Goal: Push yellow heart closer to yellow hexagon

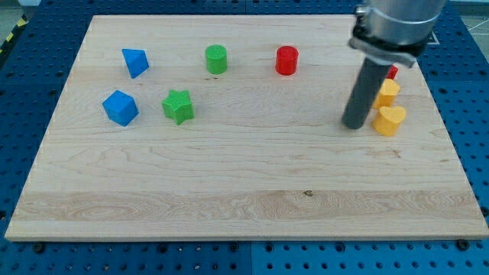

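The yellow heart lies near the board's right edge. The yellow hexagon sits just above it, almost touching. My tip rests on the board just left of the yellow heart, a small gap apart. The dark rod rises from it toward the view's top right and hides part of what lies behind.
A red block peeks out behind the rod above the hexagon. A red cylinder and green cylinder stand near the top. A green star, blue cube and blue block sit at the left on the wooden board.
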Controlling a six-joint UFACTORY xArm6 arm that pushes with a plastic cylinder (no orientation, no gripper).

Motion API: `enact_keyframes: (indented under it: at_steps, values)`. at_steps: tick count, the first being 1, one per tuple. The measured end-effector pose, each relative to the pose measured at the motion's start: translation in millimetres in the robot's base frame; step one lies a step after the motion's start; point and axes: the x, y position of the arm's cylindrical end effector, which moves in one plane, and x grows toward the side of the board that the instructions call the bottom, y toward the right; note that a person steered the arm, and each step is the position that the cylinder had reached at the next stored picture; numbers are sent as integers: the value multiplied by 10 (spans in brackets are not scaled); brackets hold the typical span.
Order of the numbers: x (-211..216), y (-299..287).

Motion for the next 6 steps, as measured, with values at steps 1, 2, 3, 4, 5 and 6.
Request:
enact_keyframes:
  at_steps: [1, 2, 3, 4, 5, 6]
  values:
    - [583, -267]
    - [1024, 365]
    - [902, 620]
    - [879, 620]
    - [460, 614]
    - [437, 597]
